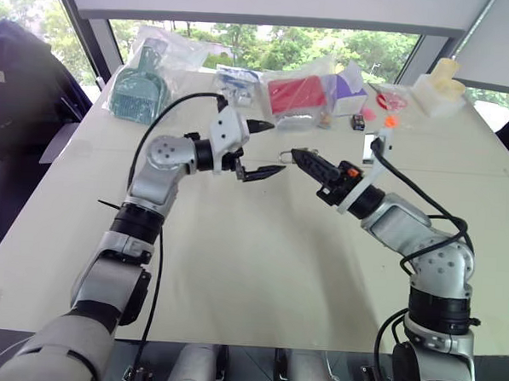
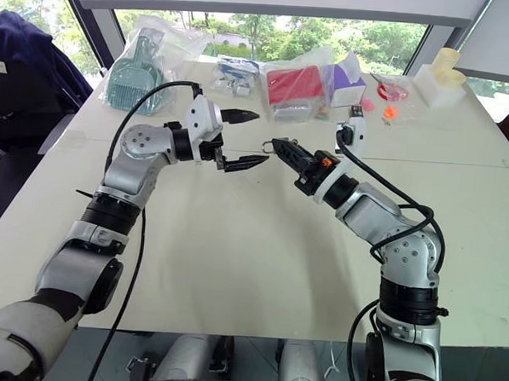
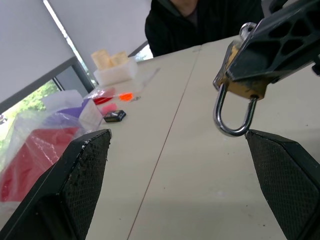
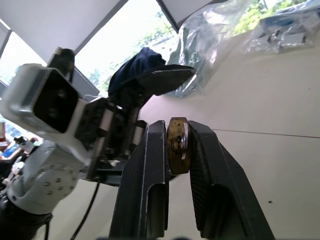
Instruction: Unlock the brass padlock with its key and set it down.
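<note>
Right gripper, raised above the table, clamps the brass padlock between its 2 fingers, keyhole facing the wrist camera. The silvery shackle projects toward the left gripper, whose jaws stand spread wide and empty just beside it. Bagged items line the table's far edge.

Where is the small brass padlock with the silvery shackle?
Above the table's middle, the brass padlock is clamped in the right gripper, facing the open left gripper.
</note>
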{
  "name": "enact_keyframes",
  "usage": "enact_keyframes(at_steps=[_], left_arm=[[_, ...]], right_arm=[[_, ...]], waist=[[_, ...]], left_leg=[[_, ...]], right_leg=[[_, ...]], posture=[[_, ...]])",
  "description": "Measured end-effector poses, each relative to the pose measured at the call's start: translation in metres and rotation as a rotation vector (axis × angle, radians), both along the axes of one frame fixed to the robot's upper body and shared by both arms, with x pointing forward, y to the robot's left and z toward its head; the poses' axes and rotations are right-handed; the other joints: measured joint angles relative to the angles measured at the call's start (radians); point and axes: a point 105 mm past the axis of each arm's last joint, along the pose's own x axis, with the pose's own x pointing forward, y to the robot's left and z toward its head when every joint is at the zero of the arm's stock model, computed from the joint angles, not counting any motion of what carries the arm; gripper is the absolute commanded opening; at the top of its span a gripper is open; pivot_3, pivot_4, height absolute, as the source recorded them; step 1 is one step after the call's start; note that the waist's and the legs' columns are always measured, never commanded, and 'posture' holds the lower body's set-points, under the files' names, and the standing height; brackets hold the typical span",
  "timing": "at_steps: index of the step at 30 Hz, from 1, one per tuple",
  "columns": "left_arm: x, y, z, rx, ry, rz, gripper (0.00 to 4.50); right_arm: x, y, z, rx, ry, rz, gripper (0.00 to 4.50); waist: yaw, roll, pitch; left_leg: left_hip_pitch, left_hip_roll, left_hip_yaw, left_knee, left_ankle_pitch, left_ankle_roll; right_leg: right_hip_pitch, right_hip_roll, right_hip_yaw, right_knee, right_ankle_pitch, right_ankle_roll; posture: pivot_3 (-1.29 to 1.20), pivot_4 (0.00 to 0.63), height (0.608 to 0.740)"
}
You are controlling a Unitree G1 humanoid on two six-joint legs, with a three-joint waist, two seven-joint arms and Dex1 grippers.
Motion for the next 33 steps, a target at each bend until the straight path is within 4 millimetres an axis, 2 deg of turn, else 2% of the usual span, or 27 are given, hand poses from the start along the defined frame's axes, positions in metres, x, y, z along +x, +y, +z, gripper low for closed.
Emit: enact_keyframes(at_steps=[4, 7, 15, 19, 25, 33], left_arm=[[0.001, -0.009, 0.009, -0.018, -0.022, -0.015, 4.45], [0.0, -0.009, 0.01, -0.009, -0.025, -0.031, 4.45], [-0.019, 0.022, -0.004, 0.083, 0.102, -0.078, 4.45], [-0.017, 0.028, 0.01, -0.005, 0.155, -0.041, 4.45], [-0.008, 0.02, 0.037, -0.125, 0.142, 0.004, 4.45], [-0.008, 0.011, 0.024, -0.094, 0.131, -0.021, 4.45]], right_arm=[[-0.004, 0.005, 0.0, -0.003, -0.002, 0.016, 0.55], [-0.004, 0.005, -0.002, -0.008, 0.003, 0.012, 0.55], [0.002, -0.002, -0.002, -0.006, 0.006, -0.025, 0.55], [0.004, -0.005, -0.002, -0.005, 0.005, -0.037, 0.55], [0.004, -0.005, -0.002, -0.007, 0.0, -0.033, 0.55], [0.003, -0.004, -0.001, -0.008, -0.004, -0.034, 0.55]], waist=[[-0.001, 0.0, 0.0], [-0.003, 0.0, 0.0], [-0.011, 0.0, 0.0], [-0.001, 0.0, 0.0], [-0.003, 0.0, 0.0], [-0.003, 0.0, 0.0]], left_leg=[[0.0, 0.0, 0.0, 0.0, 0.0, 0.0], [0.0, 0.0, 0.0, 0.0, 0.0, 0.0], [0.0, 0.001, 0.0, -0.001, 0.0, 0.0], [0.0, 0.0, 0.0, 0.0, 0.0, 0.0], [0.0, 0.0, 0.0, 0.0, 0.0, 0.0], [0.0, 0.0, 0.0, 0.0, 0.0, -0.001]], right_leg=[[0.0, 0.0, 0.0, 0.0, 0.0, 0.0], [0.0, 0.0, 0.0, 0.0, 0.0, 0.0], [-0.001, 0.0, 0.0, 0.0, 0.0, 0.0], [0.0, 0.0, 0.0, 0.0, 0.0, 0.0], [0.0, 0.0, 0.0, 0.0, 0.0, 0.0], [-0.001, 0.001, 0.0, 0.0, 0.0, 0.0]], posture=[[0.0, 0.15, 0.74], [0.0, 0.15, 0.74], [0.0, 0.15, 0.74], [0.0, 0.15, 0.74], [0.0, 0.15, 0.74], [0.0, 0.15, 0.74]])
